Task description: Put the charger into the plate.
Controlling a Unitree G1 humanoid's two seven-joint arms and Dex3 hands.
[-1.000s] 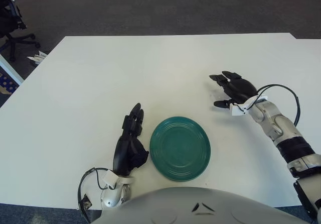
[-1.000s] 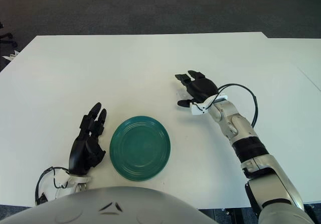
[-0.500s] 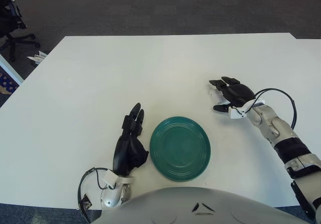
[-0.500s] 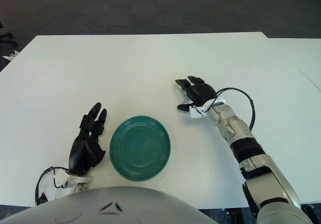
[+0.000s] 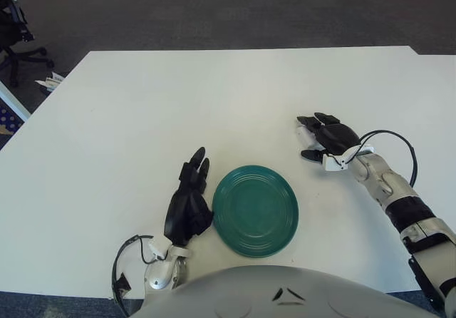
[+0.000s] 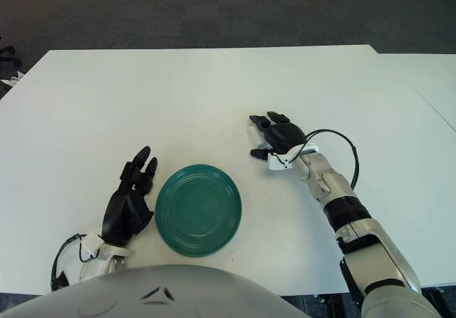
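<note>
A dark green plate (image 5: pixel 255 209) lies on the white table (image 5: pixel 178 104) near the front edge. My right hand (image 5: pixel 320 136) is low over the table, to the right of the plate and a little behind it, palm down, with fingers spread and arched. A white charger shows in part between my right thumb and fingers in both views; the spot under the right palm is hidden. My left hand (image 5: pixel 189 204) rests on the table just left of the plate, fingers stretched out and holding nothing.
A black cable (image 5: pixel 388 138) loops from the right wrist over the table. An office chair (image 5: pixel 14 33) stands on the dark carpet beyond the table's left corner.
My right hand has moved nearer and lower, down toward the table surface. My left hand has shifted slightly and tilted its fingers to the right, toward the plate.
</note>
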